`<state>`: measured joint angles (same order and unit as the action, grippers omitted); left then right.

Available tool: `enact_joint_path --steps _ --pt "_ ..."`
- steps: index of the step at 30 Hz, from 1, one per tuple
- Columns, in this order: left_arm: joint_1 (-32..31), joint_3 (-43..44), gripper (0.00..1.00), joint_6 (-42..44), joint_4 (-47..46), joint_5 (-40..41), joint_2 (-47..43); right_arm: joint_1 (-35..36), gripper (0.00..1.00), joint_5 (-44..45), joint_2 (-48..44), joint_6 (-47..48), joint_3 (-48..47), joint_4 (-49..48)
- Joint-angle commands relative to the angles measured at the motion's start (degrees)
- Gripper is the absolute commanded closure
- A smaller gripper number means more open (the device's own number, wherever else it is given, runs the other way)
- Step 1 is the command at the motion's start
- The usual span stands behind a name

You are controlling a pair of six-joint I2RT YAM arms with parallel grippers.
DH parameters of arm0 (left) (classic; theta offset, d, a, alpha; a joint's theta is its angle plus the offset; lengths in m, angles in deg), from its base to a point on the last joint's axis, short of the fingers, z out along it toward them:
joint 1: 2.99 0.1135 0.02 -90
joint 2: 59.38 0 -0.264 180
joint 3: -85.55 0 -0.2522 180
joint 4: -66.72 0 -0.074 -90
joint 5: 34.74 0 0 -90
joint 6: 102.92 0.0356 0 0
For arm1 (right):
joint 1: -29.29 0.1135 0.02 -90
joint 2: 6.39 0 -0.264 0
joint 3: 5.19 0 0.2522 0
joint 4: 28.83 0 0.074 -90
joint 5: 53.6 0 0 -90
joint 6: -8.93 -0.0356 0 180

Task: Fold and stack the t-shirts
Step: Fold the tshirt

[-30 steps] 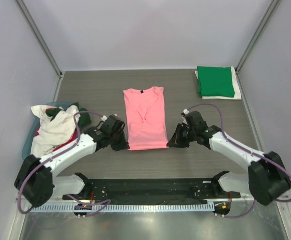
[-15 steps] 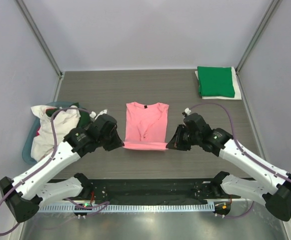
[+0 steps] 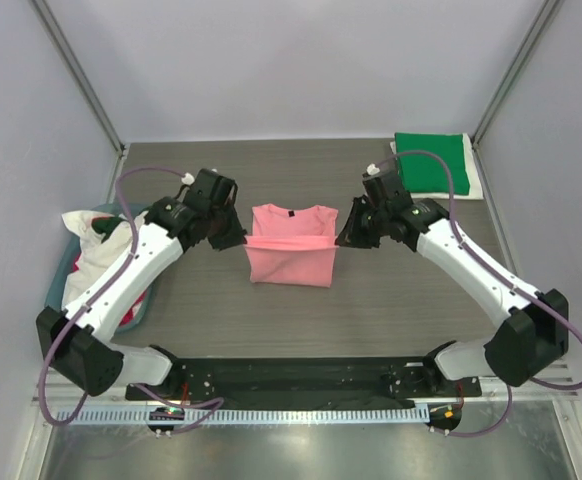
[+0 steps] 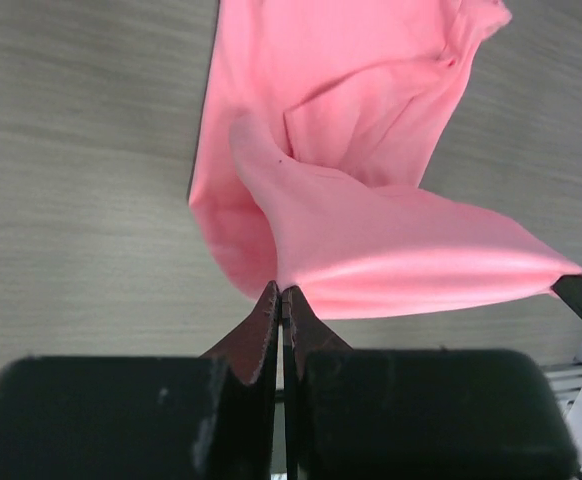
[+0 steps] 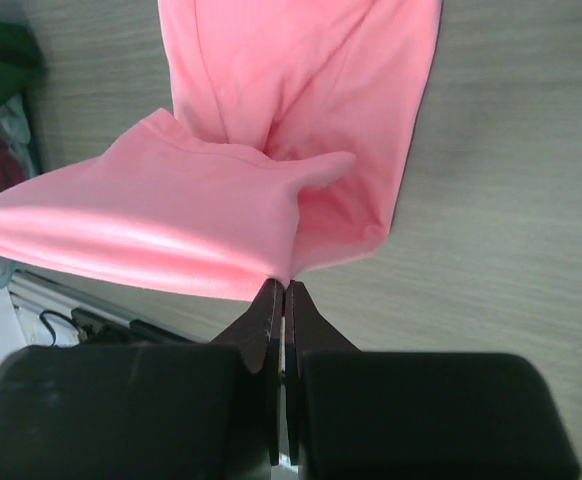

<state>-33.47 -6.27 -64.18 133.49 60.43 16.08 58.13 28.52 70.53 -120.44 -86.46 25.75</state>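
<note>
The salmon-pink t-shirt (image 3: 291,250) lies mid-table, its collar and dark label at the far end. Its near hem is lifted and doubled back over the body. My left gripper (image 3: 243,241) is shut on the hem's left corner, seen as pink cloth (image 4: 371,250) pinched at the fingertips. My right gripper (image 3: 338,240) is shut on the hem's right corner, where cloth (image 5: 171,230) runs from the tips. A folded bright green t-shirt (image 3: 431,163) rests on a folded white one (image 3: 476,183) at the far right. White and red shirts (image 3: 101,262) are heaped at the left.
A teal tub (image 3: 63,268) at the left edge holds the heap of loose shirts, with a dark green cloth (image 3: 169,233) beside it. Metal frame posts stand at both far corners. A black rail runs along the near edge.
Both grippers have carried the pink shirt's near hem away from the arm bases towards the collar, folding the shirt roughly in half. Both arms have stretched further out.
</note>
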Motion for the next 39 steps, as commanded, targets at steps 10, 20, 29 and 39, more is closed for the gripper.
enact_joint_path --steps 10,20,29,39 --pt "8.1 13.6 1.0 9.8 -4.4 -4.3 18.8 -6.2 0.99 -1.7 15.3 8.3 -13.1 1.2" --pt "10.8 29.5 1.0 17.8 -1.4 -7.1 34.7 -9.0 0.99 -4.2 24.8 9.9 -18.8 0.4" --pt "13.1 43.2 0.99 19.6 2.0 -8.3 50.3 -11.3 0.99 -6.7 36.4 10.8 -26.9 -0.5" --pt "18.2 72.4 0.5 14.9 13.3 -12.5 66.5 -14.3 0.3 -7.9 53.9 11.2 -55.5 9.5"
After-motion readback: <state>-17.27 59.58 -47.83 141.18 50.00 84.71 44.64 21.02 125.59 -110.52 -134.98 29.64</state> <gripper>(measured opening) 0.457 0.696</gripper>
